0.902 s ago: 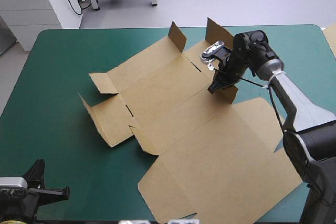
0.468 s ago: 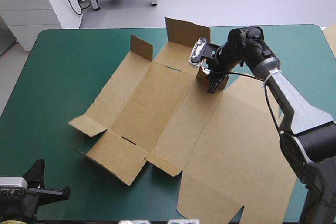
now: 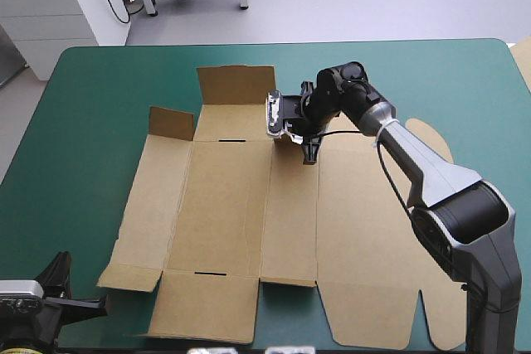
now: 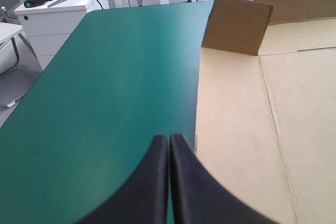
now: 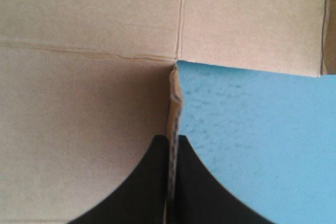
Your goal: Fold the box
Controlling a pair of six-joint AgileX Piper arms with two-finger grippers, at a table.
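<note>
Nearly flat box (image 3: 241, 230) lies centred on the table (image 3: 99, 105); only three far flaps (image 3: 235, 84) stand up. The right gripper (image 3: 310, 153) pinches its far edge; the left gripper (image 4: 169, 148), closed and empty, waits at the near-left corner. Folding looks barely begun.

A: Box (image 3: 249, 221): where laid?
B: Flat at the surface's (image 3: 91, 122) middle, three flaps (image 3: 236, 84) raised at its far edge.
A: Tools?
B: Right tool (image 3: 309, 155) placed at that edge; left tool (image 4: 169, 138) found off its near-left corner.

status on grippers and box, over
Right gripper shut on the box, far edge. Left gripper shut, empty, beside the box. Box flat, three far flaps raised. Nothing in the way.
</note>
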